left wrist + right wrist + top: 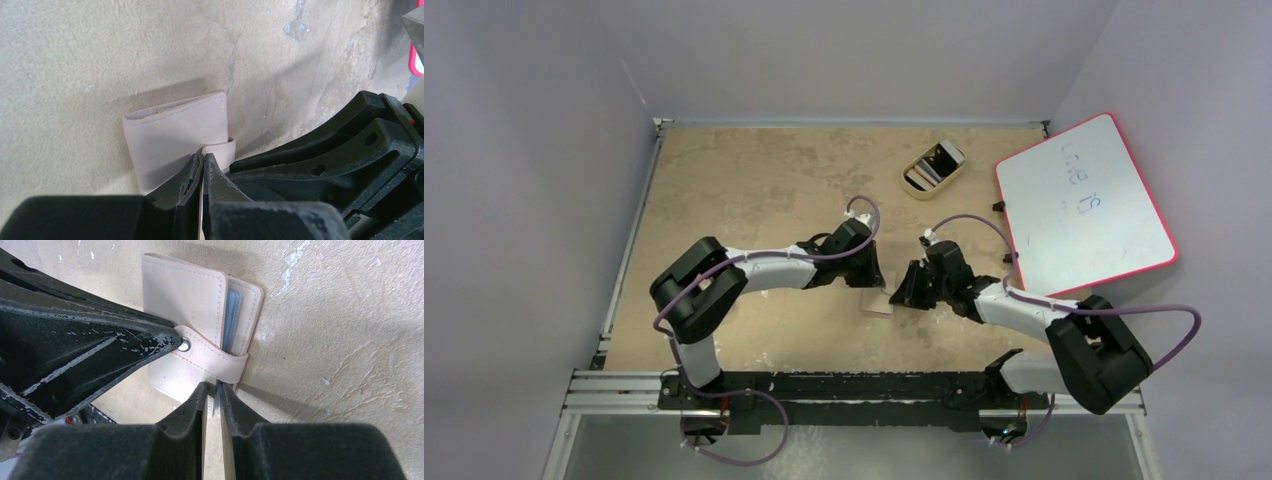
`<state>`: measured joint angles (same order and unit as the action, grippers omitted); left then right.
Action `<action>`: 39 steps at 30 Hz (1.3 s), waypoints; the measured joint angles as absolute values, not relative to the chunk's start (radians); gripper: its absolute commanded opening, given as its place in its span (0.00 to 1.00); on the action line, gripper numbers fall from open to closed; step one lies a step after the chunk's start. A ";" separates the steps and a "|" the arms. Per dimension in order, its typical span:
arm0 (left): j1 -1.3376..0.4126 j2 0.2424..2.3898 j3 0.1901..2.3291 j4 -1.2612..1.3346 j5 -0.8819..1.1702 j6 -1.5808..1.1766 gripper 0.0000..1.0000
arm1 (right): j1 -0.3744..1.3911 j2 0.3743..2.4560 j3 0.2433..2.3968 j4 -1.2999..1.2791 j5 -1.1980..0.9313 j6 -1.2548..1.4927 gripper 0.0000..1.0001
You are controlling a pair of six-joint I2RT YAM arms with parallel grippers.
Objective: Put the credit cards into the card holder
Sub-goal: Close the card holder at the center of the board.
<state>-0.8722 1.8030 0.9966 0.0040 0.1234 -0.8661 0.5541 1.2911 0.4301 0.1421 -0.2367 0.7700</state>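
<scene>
We see a pale tan wallet folded shut near the middle of a mottled beige table, between two black robot arms. A pale blue card is tucked between its panels, only its edge showing. The left gripper is pinched closed on the end of the wallet's snap tab. The right gripper has its jaws nearly together on a thin pale edge just below the tab's fold. Well apart, towards the far right of the table, a tan oval tray holds several cards, and a red-edged whiteboard lies beside it.
</scene>
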 measured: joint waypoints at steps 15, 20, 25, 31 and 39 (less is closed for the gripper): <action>-0.873 1.795 0.995 -0.015 0.085 -0.846 0.00 | 0.554 1.304 0.442 0.136 -0.239 0.759 0.16; -0.873 1.795 0.981 0.006 0.086 -0.849 0.00 | 0.554 1.310 0.446 0.136 -0.242 0.758 0.16; -0.874 1.795 0.969 0.026 0.091 -0.850 0.01 | 0.554 1.316 0.451 0.133 -0.249 0.755 0.16; -0.882 1.789 0.966 0.027 0.078 -0.851 0.03 | 0.554 1.316 0.451 0.133 -0.250 0.751 0.16; -0.891 1.789 0.966 0.026 0.063 -0.849 0.08 | 0.553 1.317 0.451 0.134 -0.253 0.751 0.16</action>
